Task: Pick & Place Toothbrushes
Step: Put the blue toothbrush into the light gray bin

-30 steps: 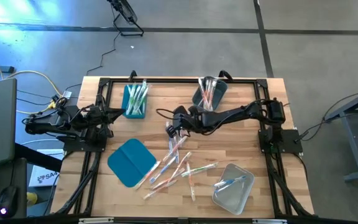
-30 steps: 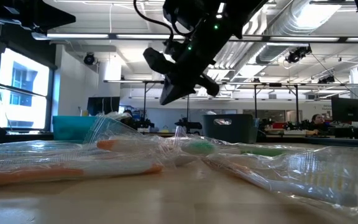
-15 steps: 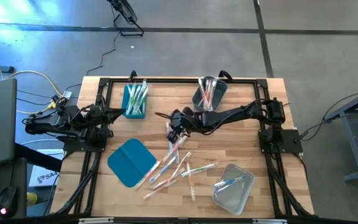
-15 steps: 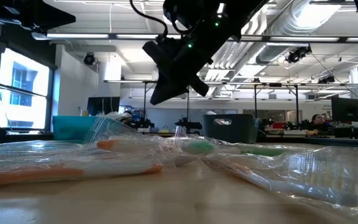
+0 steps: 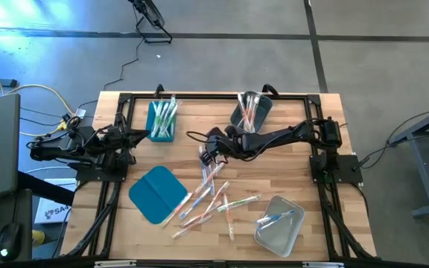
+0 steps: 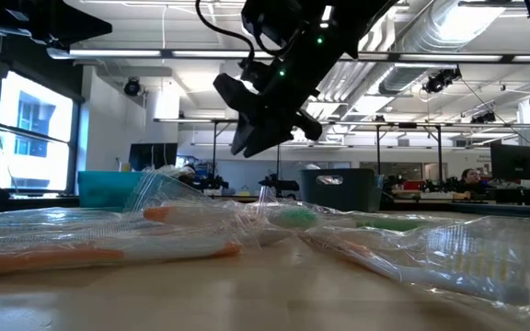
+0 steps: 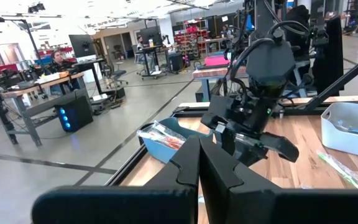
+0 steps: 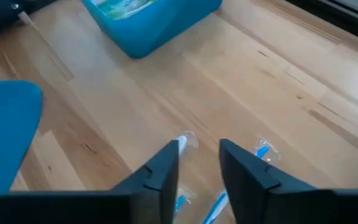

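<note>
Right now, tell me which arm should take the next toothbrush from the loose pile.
The right. Its gripper hangs above the top of the loose toothbrushes at mid-table, jaws parted over blue-tipped ones. The left gripper waits, jaws shut, at the table's left edge beside the teal bin.

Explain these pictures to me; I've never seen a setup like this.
Two dark robot arms work at a wooden table. One picture looks straight down, one sits at tabletop height, and one rides on each wrist. The right claw hangs open and empty over loose wrapped toothbrushes. The left claw waits shut at the table's left edge. Also there: a teal bin, a flat teal lid, a grey bin and a clear bin, each bin holding brushes.
</note>
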Controlling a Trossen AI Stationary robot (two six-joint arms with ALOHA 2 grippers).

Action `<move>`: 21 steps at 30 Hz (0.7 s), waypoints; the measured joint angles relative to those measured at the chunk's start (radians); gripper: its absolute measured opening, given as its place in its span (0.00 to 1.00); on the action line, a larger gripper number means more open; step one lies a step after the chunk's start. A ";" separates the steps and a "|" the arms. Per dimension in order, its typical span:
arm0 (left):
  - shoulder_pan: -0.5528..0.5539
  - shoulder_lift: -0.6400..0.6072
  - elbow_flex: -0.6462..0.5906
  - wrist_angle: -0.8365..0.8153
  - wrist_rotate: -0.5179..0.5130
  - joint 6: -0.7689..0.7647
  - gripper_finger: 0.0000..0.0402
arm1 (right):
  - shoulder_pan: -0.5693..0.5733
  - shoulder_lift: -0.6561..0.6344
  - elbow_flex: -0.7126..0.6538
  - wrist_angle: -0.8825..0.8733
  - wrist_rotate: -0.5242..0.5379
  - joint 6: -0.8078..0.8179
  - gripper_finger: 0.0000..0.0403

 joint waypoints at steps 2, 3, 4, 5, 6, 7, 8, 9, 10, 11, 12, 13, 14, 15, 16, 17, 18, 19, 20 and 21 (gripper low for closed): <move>0.000 0.000 0.000 0.000 0.000 0.000 0.00 | -0.003 0.000 0.000 -0.001 0.025 0.058 0.33; 0.000 0.000 0.000 0.000 0.000 0.000 0.00 | -0.005 0.000 0.000 -0.001 0.038 0.094 0.34; 0.000 0.000 0.000 0.000 0.000 0.000 0.00 | -0.009 0.000 0.000 -0.002 0.050 0.121 0.35; 0.000 0.000 0.000 0.000 0.000 0.000 0.00 | -0.011 0.001 0.000 -0.002 0.054 0.139 0.35; 0.000 0.000 0.000 0.000 0.000 0.000 0.00 | -0.013 0.008 0.000 0.002 0.054 0.144 0.35; 0.000 0.000 0.000 0.000 0.000 0.000 0.00 | -0.017 0.011 0.000 0.001 0.053 0.144 0.34; 0.000 0.000 0.000 0.000 0.000 0.000 0.00 | -0.020 0.015 -0.001 -0.007 0.050 0.145 0.34; 0.000 0.000 0.000 0.000 0.000 0.000 0.00 | -0.022 0.027 -0.002 -0.004 0.046 0.148 0.33; 0.000 0.000 0.000 0.000 0.000 0.000 0.00 | -0.024 0.040 -0.001 0.008 0.032 0.157 0.32; 0.000 0.000 0.001 0.000 0.000 0.000 0.00 | -0.026 0.047 0.000 0.003 0.010 0.172 0.31; 0.000 0.000 0.001 0.000 0.001 0.000 0.00 | -0.028 0.053 -0.002 -0.016 -0.008 0.187 0.31; 0.000 0.000 0.001 0.000 0.001 0.000 0.00 | -0.031 0.068 -0.003 -0.021 -0.016 0.198 0.30; 0.000 0.000 0.001 0.002 0.001 0.000 0.00 | -0.032 0.079 -0.002 -0.006 -0.021 0.204 0.29; 0.000 0.000 0.002 0.000 0.002 0.000 0.00 | -0.032 0.085 0.000 -0.019 -0.027 0.214 0.28; 0.000 0.000 0.002 -0.001 0.002 0.000 0.00 | -0.032 0.090 -0.002 -0.038 -0.033 0.222 0.28; 0.000 0.000 0.002 0.002 0.001 0.000 0.00 | -0.032 0.103 -0.002 -0.036 -0.021 0.224 0.27; 0.000 0.000 0.002 0.002 0.000 0.000 0.00 | -0.033 0.110 -0.001 -0.019 -0.024 0.224 0.27; 0.000 0.000 0.002 0.000 0.001 0.000 0.00 | -0.034 0.117 0.000 -0.019 -0.029 0.224 0.26; 0.000 0.000 0.002 0.000 0.001 0.000 0.00 | -0.034 0.118 -0.002 -0.026 -0.034 0.225 0.26; 0.000 0.001 0.002 0.003 -0.001 0.000 0.00 | -0.033 0.126 -0.003 -0.028 -0.030 0.226 0.26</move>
